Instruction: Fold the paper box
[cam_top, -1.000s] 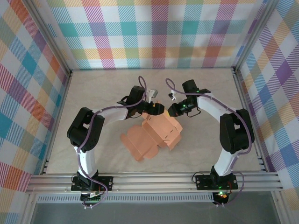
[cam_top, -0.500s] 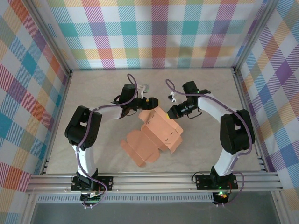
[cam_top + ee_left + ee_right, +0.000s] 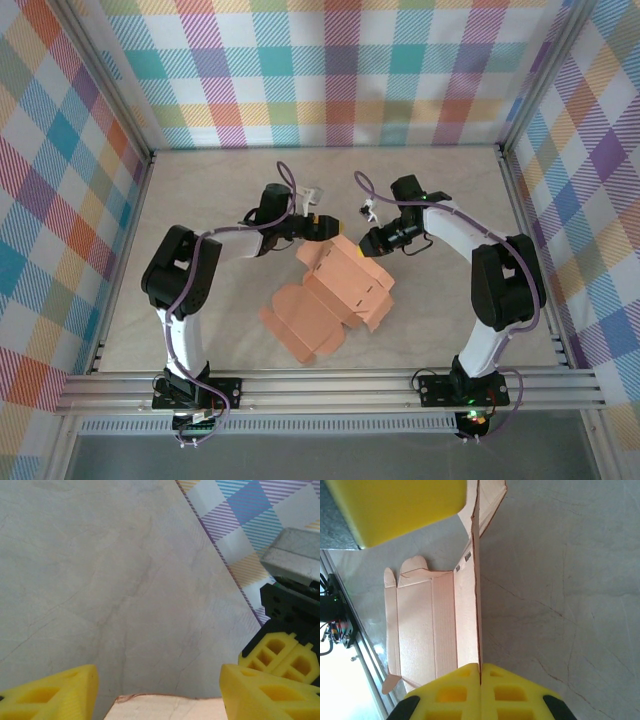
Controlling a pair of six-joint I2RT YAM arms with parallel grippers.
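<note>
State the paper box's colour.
The paper box is salmon-orange, clearest from the top external view.

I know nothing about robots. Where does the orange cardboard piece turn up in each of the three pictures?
Top external: the paper box lies flat-ish near the centre of the picture.
Left wrist: paper box is a pale sliver at the bottom edge.
Right wrist: paper box is centre-left, with one panel standing upright.
Shared landmark: the right claw, closed on that upright panel's edge.
</note>
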